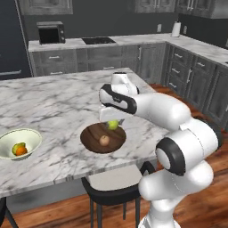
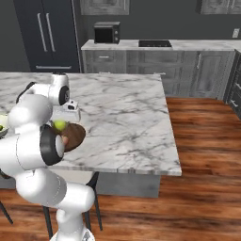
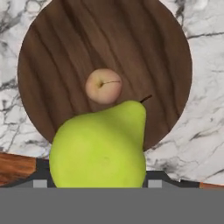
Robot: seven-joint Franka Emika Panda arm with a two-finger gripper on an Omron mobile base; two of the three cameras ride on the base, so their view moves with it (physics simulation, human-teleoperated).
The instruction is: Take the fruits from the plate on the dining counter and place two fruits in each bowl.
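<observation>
The claw is clenched around a yellow-green pear; directly below it sits the dark wooden bowl, holding a tan fruit.

The counter bears two bowls. The shallow bowl sits near the front edge, and the deep bowl sits well to its left, also near the front edge. One fruit lies in the middle of the shallow bowl. Two fruits lie touching in the deep bowl. The gripper hangs above the shallow bowl's rear right part, with a pear between its fingers, clear of the fruit below. A stool stands under the counter's front edge, below the shallow bowl. Behind the counter, cabinets line the back wall, with a microwave on top at the left.
</observation>
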